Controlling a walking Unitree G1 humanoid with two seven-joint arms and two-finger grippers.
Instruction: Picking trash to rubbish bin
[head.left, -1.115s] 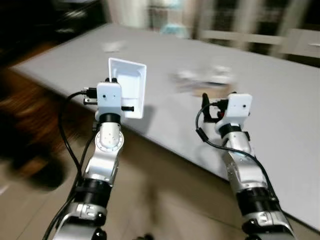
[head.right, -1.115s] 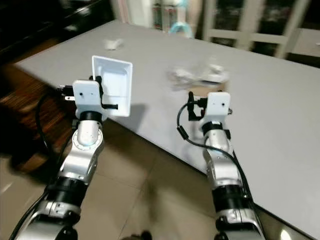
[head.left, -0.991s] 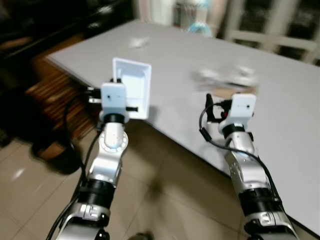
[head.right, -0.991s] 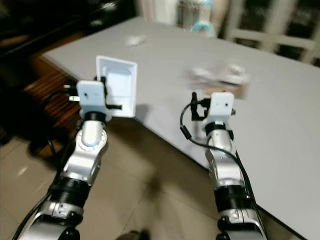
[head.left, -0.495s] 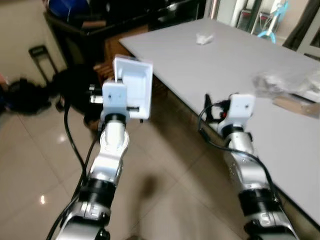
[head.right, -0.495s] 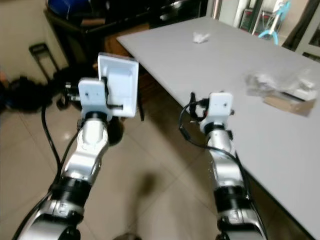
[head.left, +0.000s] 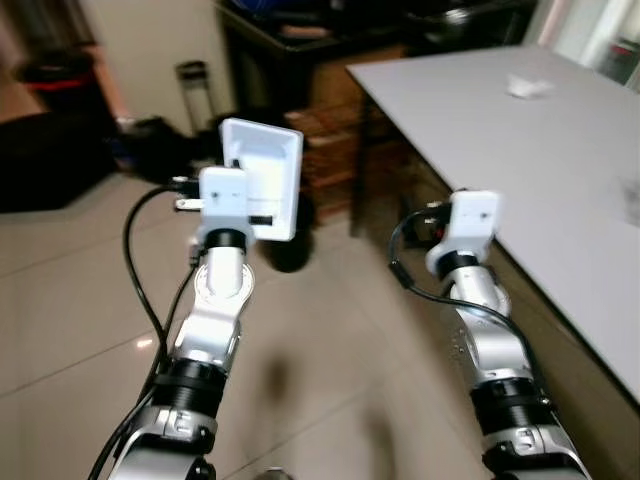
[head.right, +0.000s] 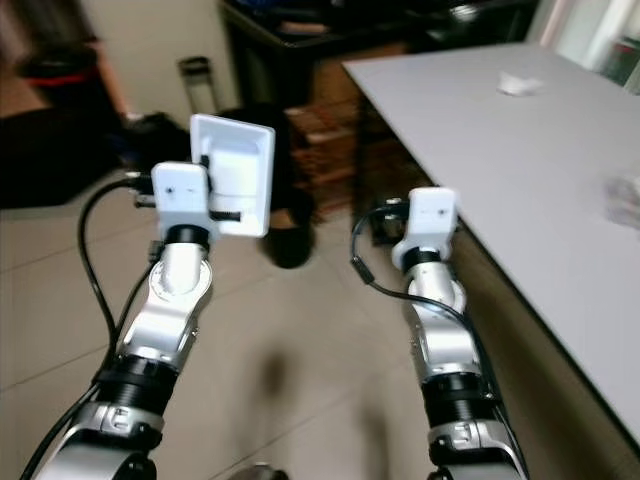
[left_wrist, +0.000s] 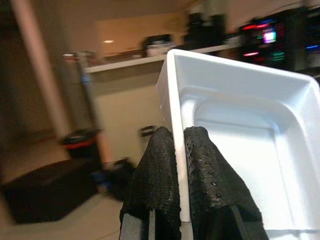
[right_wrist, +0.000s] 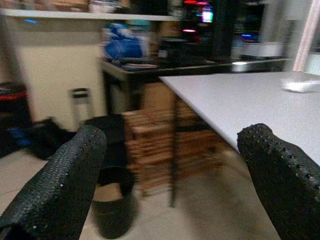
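Left gripper (left_wrist: 172, 145) pinching the rim of a white rectangular plastic tray (head.left: 262, 180), held raised; right gripper (right_wrist: 170, 165) spread wide, empty; small black bin (right_wrist: 111, 200) beside the table (head.left: 520, 130), drop-off pending.

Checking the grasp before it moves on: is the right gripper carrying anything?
No, the right gripper has its jaws wide apart with nothing between them, while the left gripper pinches the white rectangular plastic tray by its rim.

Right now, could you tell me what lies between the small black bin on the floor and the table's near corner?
In the right wrist view, stacked wooden crates sit between the black bin and the table corner's dark leg.
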